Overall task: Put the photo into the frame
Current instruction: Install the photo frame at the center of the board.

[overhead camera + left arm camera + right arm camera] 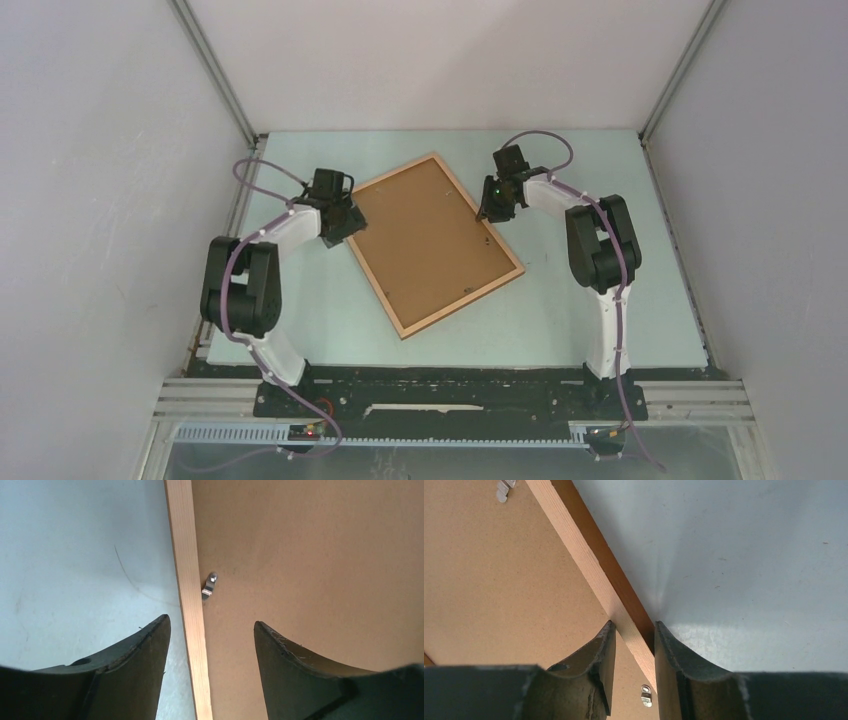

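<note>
- Two wrist cameras show me more clearly than the overhead one the small metal clips (210, 586) on the brown backing board (430, 245), set just inside the wooden rail.
- From above, the frame (463, 303) lies flat at the middle of the pale table (600, 200). It is back side up and skewed, its long sides running from about 11 to 5 o'clock.
- Only the overhead view shows both my arms at once. My left gripper (342, 218) is at the frame's 9 o'clock corner and my right gripper (492, 208) is on its 2 o'clock edge.
- My left wrist view shows my fingers spread wide, straddling the rail, which runs from 12 to 6 o'clock. The rail passes nearer my left finger, and I cannot tell whether it touches either one.
- My right wrist view shows my fingers closed on the rail, one against the board side and one against the outer, darker side. Another clip sits at 6 o'clock.
- The frame is thin, light orange-brown wood with a fine straight grain. The board inside it is plain matte brown.
</note>
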Controlling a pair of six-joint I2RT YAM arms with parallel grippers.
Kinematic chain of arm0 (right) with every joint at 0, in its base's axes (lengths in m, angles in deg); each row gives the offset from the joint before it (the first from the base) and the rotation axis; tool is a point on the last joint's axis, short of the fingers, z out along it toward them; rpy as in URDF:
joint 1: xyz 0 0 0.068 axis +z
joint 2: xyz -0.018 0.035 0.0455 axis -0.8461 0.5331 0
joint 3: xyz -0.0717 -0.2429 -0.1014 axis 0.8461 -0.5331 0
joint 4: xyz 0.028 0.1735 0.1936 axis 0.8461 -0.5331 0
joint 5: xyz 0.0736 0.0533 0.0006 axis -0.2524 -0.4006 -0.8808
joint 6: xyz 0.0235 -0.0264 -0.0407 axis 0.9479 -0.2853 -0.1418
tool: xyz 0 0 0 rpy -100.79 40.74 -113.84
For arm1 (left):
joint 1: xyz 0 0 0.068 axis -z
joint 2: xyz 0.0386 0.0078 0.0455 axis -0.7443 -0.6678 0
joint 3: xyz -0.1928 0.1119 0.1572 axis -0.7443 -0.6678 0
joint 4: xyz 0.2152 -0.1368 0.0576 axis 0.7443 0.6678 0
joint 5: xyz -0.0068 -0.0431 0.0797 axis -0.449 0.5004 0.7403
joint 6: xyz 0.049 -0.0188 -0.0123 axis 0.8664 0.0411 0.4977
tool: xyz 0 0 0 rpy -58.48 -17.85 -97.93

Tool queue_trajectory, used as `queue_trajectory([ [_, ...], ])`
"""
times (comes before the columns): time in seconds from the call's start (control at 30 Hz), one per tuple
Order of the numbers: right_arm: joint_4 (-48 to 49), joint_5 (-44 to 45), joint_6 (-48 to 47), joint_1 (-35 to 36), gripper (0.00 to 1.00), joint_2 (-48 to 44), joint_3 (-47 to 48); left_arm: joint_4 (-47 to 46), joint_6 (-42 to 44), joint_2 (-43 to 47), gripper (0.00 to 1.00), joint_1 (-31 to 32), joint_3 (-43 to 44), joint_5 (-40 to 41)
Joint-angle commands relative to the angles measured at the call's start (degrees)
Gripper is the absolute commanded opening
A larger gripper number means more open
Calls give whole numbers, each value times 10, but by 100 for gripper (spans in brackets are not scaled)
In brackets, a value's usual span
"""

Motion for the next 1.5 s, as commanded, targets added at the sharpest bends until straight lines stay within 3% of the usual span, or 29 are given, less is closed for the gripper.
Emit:
queue_trajectory([
  [0.0, -7, -19, 22, 0, 9, -6, -3, 44, 38, -45, 65, -11, 65, 21],
  [0.47, -1, -35, 21, -4, 8, -6, -7, 23, 12, -86, 46, -32, 73, -7],
  [1.0, 1, -43, 20, -5, 8, -4, -6, 7, -50, -83, 51, -47, 70, 6],
  [1.17, 1, -44, 19, -5, 6, -4, -5, 18, -60, -87, 44, -48, 81, 16],
  [1.27, 1, -45, 19, -5, 5, -3, -5, 23, -67, -91, 31, -50, 86, 21],
  [1.47, 1, -47, 19, -4, 4, -3, -5, 18, -82, -83, 22, -51, 74, 30],
])
